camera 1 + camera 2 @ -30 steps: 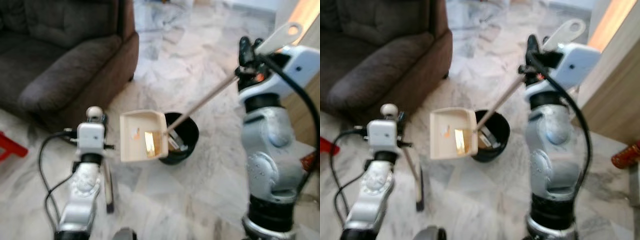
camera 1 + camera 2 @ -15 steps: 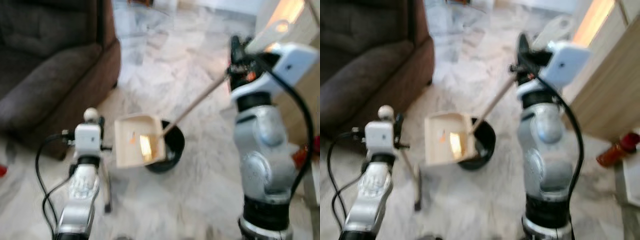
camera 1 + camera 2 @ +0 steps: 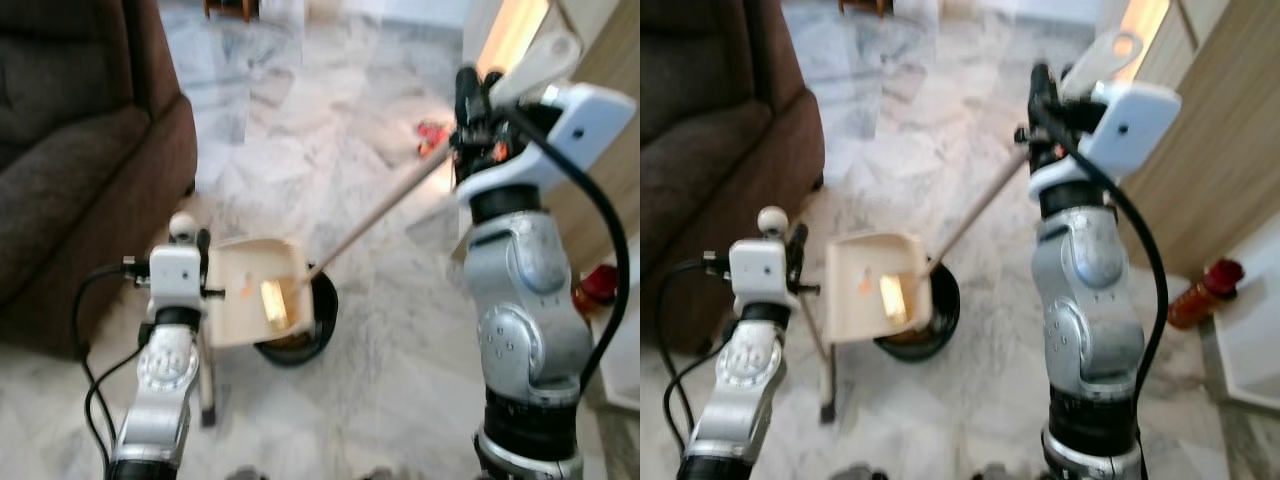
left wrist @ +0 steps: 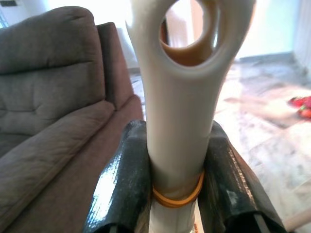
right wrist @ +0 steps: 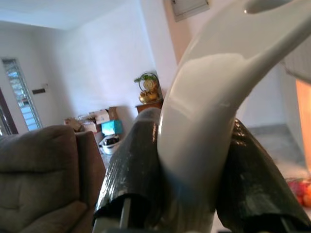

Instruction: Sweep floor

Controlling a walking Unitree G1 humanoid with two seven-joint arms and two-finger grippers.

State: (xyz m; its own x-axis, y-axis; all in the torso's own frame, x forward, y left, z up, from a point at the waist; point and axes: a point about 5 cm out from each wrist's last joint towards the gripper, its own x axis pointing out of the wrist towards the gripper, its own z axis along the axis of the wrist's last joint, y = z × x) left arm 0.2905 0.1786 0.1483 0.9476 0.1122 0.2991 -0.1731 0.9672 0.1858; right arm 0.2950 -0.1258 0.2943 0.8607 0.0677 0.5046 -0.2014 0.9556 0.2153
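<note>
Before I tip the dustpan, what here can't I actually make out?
- Black bin: its inside is hidden in the eye views by the dustpan tilted over it.
- Scraps in the dustpan: too blurred to identify.
- Broom head: only a narrow strip shows beside the left arm.
- Red objects on the floor: blurred, unidentifiable.

The black bin (image 3: pixel 296 330) is mostly hidden behind the cream dustpan (image 3: pixel 255 305), so only its right and near rim shows. The bits in the dustpan (one yellow, one orange) are too blurry to name. The red things (image 3: pixel 432 137) on the far floor are just a smear. The brown sofa (image 3: pixel 70 150) is cut off by the left edge.
</note>
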